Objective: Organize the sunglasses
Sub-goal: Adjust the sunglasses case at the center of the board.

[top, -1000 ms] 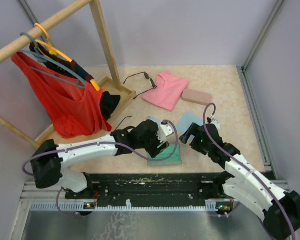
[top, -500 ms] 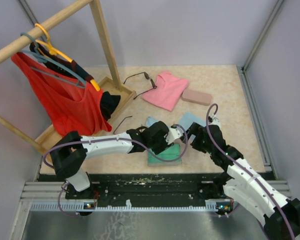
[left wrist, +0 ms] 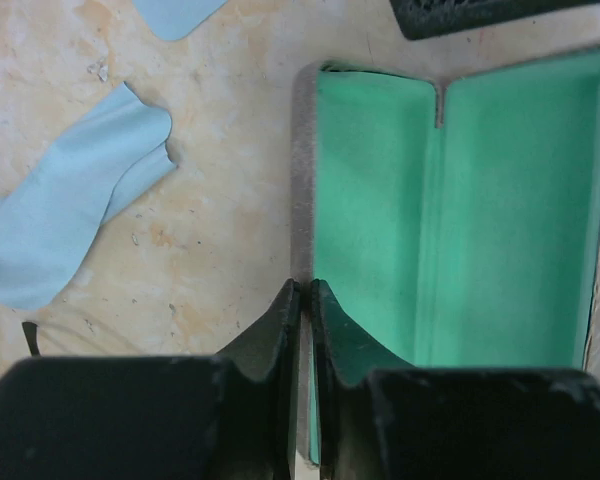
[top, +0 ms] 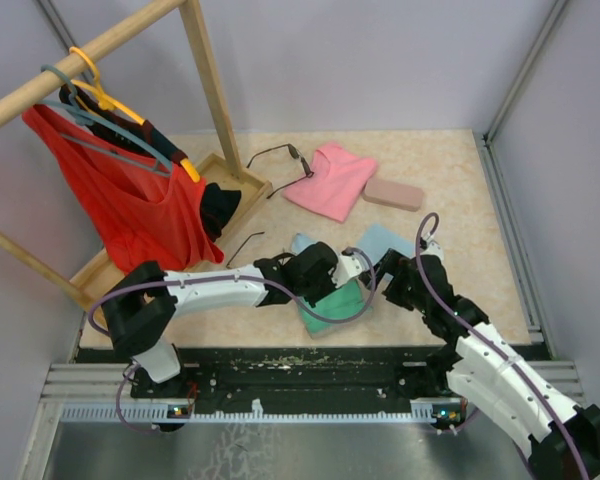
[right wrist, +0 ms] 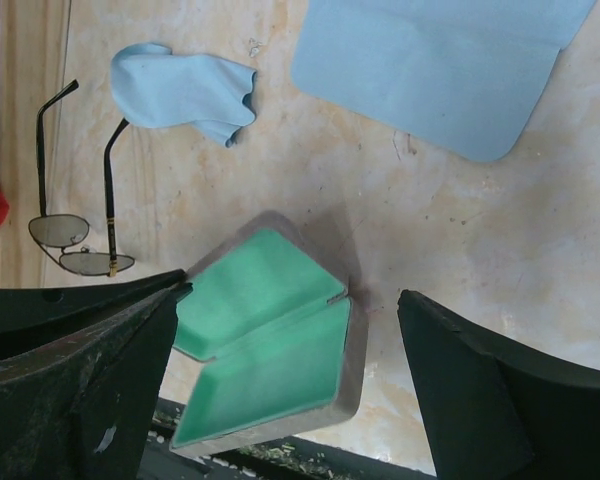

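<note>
Left gripper has its fingers pinched almost together on the grey side wall of the open spectacle case. One finger sits outside the wall and the other inside against the green lining, and it holds nothing else. Right gripper hangs over the same case with its jaws spread wide and empty.

The nearer sunglasses lie on the table with their arms unfolded. They are out past the left gripper's side of the case and do not touch it. The second pair lies well beyond both grippers, just beside a pink garment. A crumpled light-blue cloth lies near the nearer pair. A flat light-blue cloth is spread ahead of the right gripper. A closed pinkish case rests farther off, right beside the pink garment.

The step in hand looks like steadying or shifting the open case so that a pair can go into it. To do it well, the pinch should stay low on the wall, firm enough to stop slipping but not so tight that it bends the shell. The case should be dragged or set down flat with the lining upward and the lid fully back. It is best placed close under the right gripper yet clear of both cloths. The wire frames lie flat and are thin, so a later pick probably wants the bridge or a hinge rather than a lens.
</note>
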